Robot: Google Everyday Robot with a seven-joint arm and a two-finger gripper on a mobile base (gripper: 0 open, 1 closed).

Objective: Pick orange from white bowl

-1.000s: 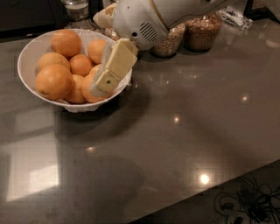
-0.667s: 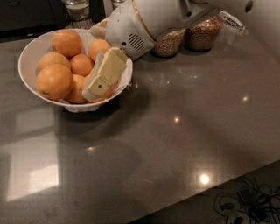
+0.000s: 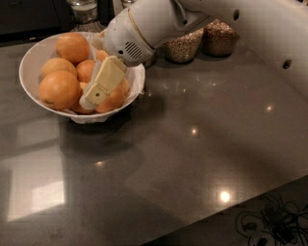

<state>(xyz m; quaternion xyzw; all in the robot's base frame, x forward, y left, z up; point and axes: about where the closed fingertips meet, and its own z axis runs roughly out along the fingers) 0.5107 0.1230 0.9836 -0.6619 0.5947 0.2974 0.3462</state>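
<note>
In the camera view, a white bowl (image 3: pixel 30 62) stands on the dark, glossy counter (image 3: pixel 168 158), toward the far left. It is heaped with oranges (image 3: pixel 59 89). A large one lies at the front left, another large one sits at the back of the heap, and smaller ones are packed between them. All the fruit is inside the rim.

The robot arm (image 3: pixel 149 21), a white rounded housing with a small vent grille, comes in from the upper right and hangs over the bowl's right rim. From it the cream-coloured end effector (image 3: pixel 96 93) slants down and to the left into the right half of the bowl. It lies tilted across the fruit, with its tip near the middle front of the heap. One orange (image 3: pixel 116 98) sits just beside its right edge, against the bowl's right wall and partly covered by it. The end effector is released, not clenched on that fruit; from this angle I cannot tell whether its tip touches the heap.

Behind the arm, to the right of the bowl, two glass jars of grains (image 3: pixel 183 45) stand side by side on the counter. A clear container (image 3: pixel 83 7) shows at the top edge behind the bowl. Bright light spots reflect on the counter surface. Below its front edge, at the bottom right, lies a tangle of cables (image 3: pixel 269 226).
</note>
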